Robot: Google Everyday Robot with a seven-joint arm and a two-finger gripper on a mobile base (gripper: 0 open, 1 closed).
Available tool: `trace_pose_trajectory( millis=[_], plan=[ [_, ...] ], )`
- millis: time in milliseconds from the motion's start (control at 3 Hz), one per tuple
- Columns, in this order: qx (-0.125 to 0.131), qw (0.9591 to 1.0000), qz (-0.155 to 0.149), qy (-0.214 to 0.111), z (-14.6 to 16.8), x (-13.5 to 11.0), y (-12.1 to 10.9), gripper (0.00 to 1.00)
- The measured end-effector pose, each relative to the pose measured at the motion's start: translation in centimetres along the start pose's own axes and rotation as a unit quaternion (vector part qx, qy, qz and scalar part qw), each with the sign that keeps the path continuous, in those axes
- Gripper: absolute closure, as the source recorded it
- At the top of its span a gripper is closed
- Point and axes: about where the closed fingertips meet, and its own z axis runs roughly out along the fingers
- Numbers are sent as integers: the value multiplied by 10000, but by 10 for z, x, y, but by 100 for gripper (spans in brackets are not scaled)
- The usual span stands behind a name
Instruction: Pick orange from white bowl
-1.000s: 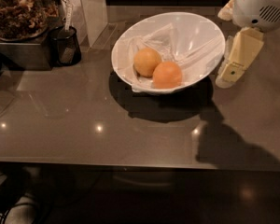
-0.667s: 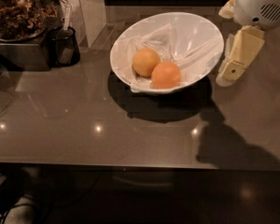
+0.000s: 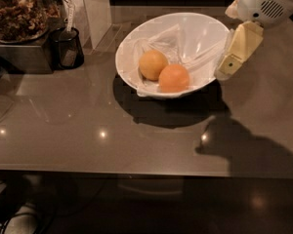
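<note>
The orange [image 3: 174, 78], deep reddish-orange, lies in the front of the white bowl [image 3: 132, 43], touching a paler yellow-orange fruit [image 3: 153, 65] to its left. Both rest on the bowl's crinkled white lining. The bowl stands on the dark countertop. My gripper [image 3: 230, 62], cream-coloured under a white wrist housing, hangs at the bowl's right rim, to the right of the orange and apart from it. It holds nothing that I can see.
A black cup with a utensil [image 3: 67, 47] and a container of dark dried material [image 3: 17, 13] stand at the back left. A white upright panel [image 3: 90, 9] stands behind the bowl's left side. The counter's front edge [image 3: 136, 172] runs along the bottom.
My gripper has shifted a little to the left, closer to the bowl's right rim. The bowl and both fruits have not moved.
</note>
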Motion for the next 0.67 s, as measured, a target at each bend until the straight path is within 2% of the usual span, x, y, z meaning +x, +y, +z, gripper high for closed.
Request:
trace_pose_trajectory(
  millis=[333, 667],
  plan=[
    [12, 9996, 61, -281, 9, -20, -22, 0],
    [30, 9995, 60, -312, 9, -22, -24, 0]
  ],
)
